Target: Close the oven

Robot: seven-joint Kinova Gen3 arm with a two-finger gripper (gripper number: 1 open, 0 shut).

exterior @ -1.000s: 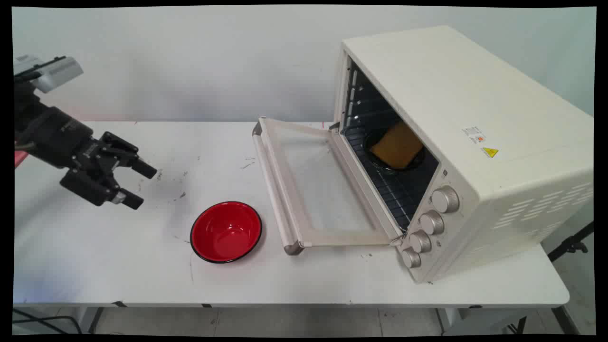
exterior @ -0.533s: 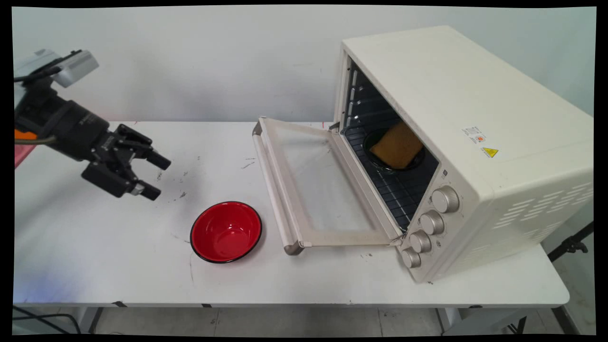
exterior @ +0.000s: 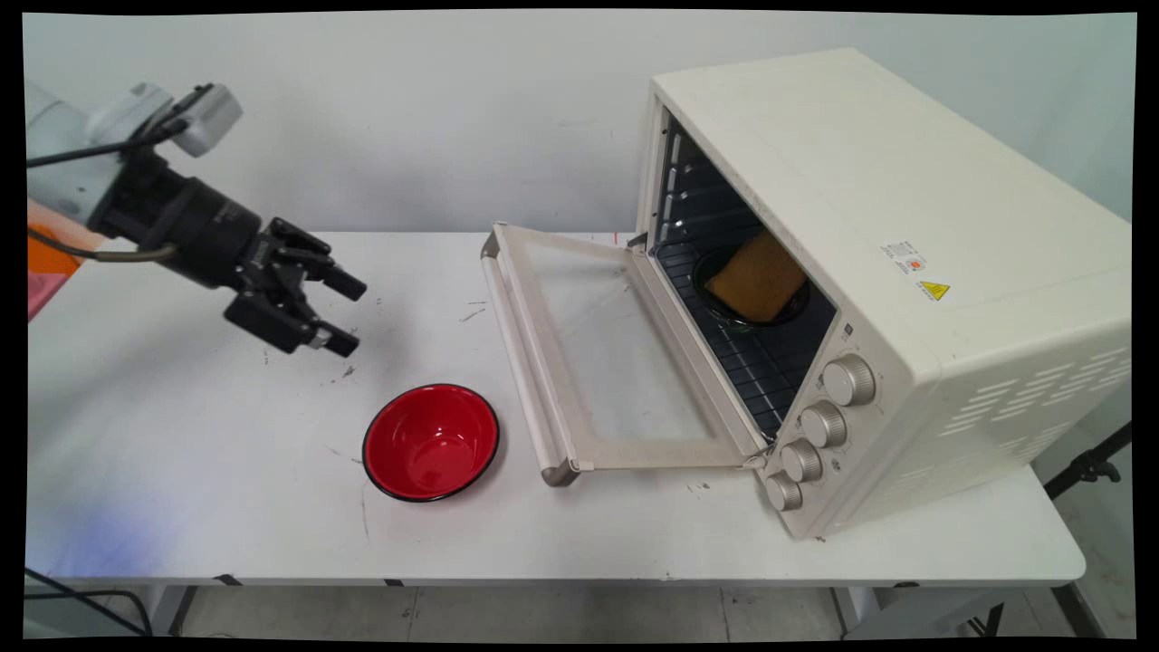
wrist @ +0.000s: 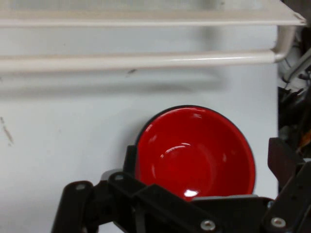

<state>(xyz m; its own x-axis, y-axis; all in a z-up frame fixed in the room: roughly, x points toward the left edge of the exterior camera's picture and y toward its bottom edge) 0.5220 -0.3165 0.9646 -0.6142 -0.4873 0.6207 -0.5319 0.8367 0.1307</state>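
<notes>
Main view: gripper (exterior: 349, 315), jaws apart and empty, above counter (exterior: 181, 471) beside red bowl (exterior: 431, 442); risk: clipping the rim, tipping bowl toward oven door (exterior: 579, 362).

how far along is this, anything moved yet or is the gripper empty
Done: the oven door lies fully open, and a yellow-brown slab sits on a dark dish on the rack inside. In hand: nothing; the gripper is open above the table, up-left of the empty red bowl. Left: slab and bowl are untouched.
</notes>
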